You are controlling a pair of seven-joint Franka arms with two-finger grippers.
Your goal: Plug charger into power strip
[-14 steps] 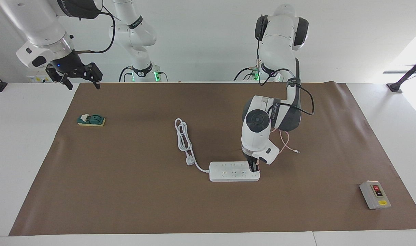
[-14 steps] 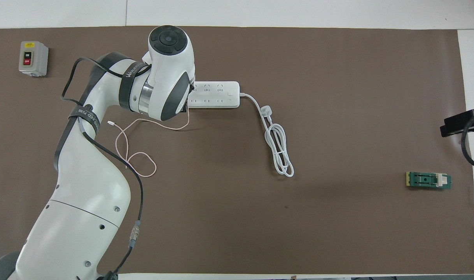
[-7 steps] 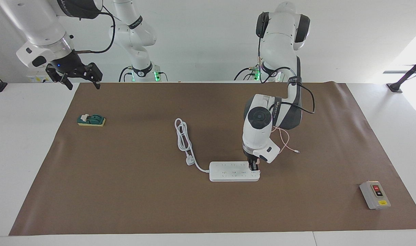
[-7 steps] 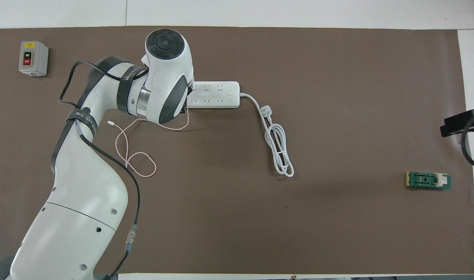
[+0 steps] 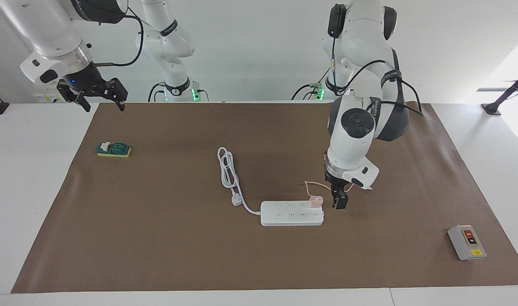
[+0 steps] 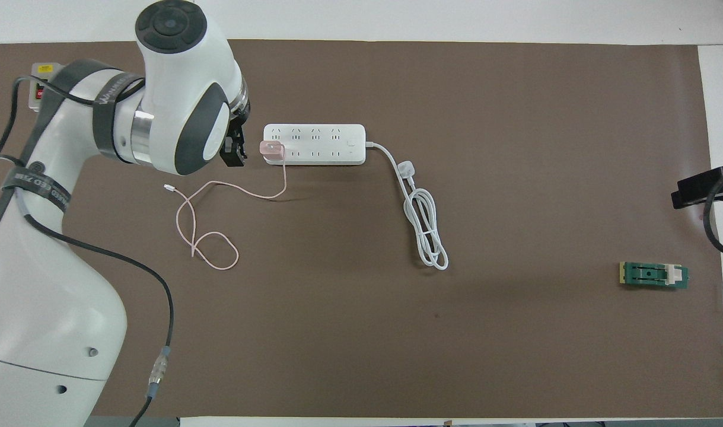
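The pale-pink charger point(image 5: 315, 199) point(image 6: 271, 149) sits upright in the socket at the end of the white power strip point(image 5: 289, 213) point(image 6: 322, 144) toward the left arm's end of the table. Its thin pink cable point(image 6: 219, 187) trails over the mat toward the robots and ends in a loop. My left gripper point(image 5: 339, 200) point(image 6: 235, 146) hangs just beside the charger, off the strip's end, open and holding nothing. My right gripper point(image 5: 101, 100) waits open above the table's edge at the right arm's end, and only its dark tip point(image 6: 702, 187) shows in the overhead view.
The strip's thick white cord point(image 5: 229, 170) point(image 6: 426, 234) lies coiled beside it with a three-pin plug point(image 6: 407, 169). A grey box with red and black buttons point(image 5: 467, 243) stands at the left arm's end. A small green and yellow part point(image 5: 113, 149) point(image 6: 653, 275) lies at the right arm's end.
My left gripper has let go of the charger, lifted and drawn aside off the strip's end. The charger stays standing in the strip. The right arm has not moved.
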